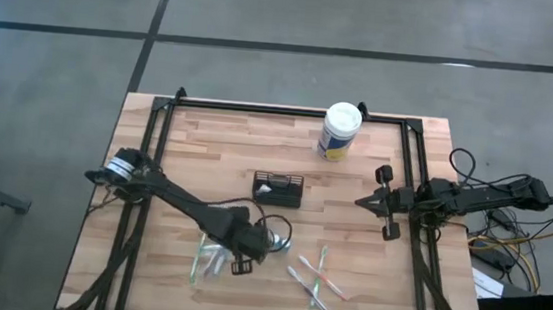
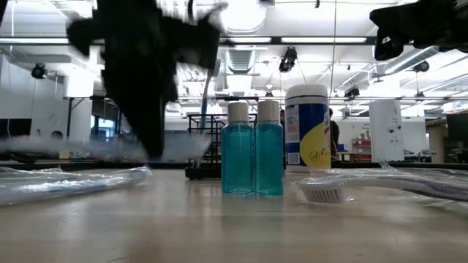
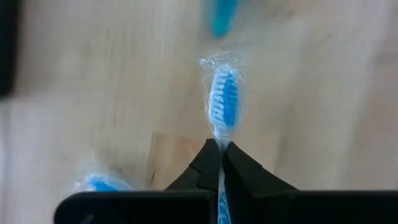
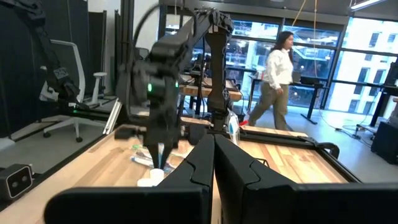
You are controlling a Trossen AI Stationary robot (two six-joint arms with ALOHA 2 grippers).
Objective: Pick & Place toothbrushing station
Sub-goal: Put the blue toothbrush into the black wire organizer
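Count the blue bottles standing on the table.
2. The first bottle and the second bottle stand upright, side by side, in front of the white canister in the low view. Others may be hidden from view.

Dark jointed arms, black cables looped along links; black wedge-shaped fingers (image 3: 205, 168).

Overhead, table-level and two wrist cameras share the table (image 1: 208, 139).
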